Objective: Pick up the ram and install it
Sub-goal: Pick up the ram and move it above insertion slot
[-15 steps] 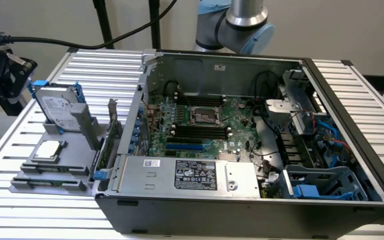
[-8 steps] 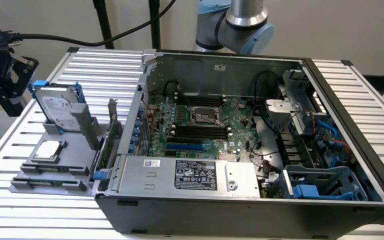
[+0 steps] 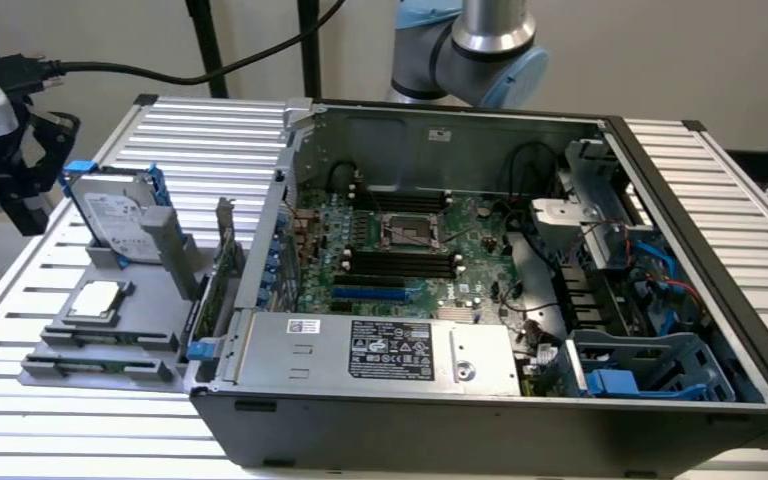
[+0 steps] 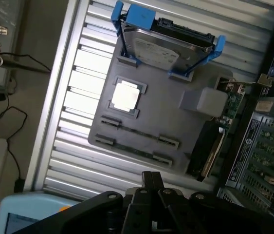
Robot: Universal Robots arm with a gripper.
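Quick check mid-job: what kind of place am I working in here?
Probably a lab bench for robotic PC assembly: an open computer case on a slatted aluminium table, beside a grey fixture holding a hard drive and processor.

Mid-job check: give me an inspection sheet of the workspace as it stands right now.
Surface: ribbed aluminium table carrying an open black computer case and a flat grey parts tray.
Job's things: thin green ram stick sitting in the tray's clips, untouched; the motherboard's long black slots look vacant.
Clutter: silver hard drive with blue rails and square silver processor chip, both on the tray.
Gripper: black gripper shut, holding nothing, hovering clear of the tray.
Cables: black cable hanging at the exterior view's left; blue and red cables inside the case.
Surroundings: beige wall; black upright poles and a silver and light blue robot arm behind the case.
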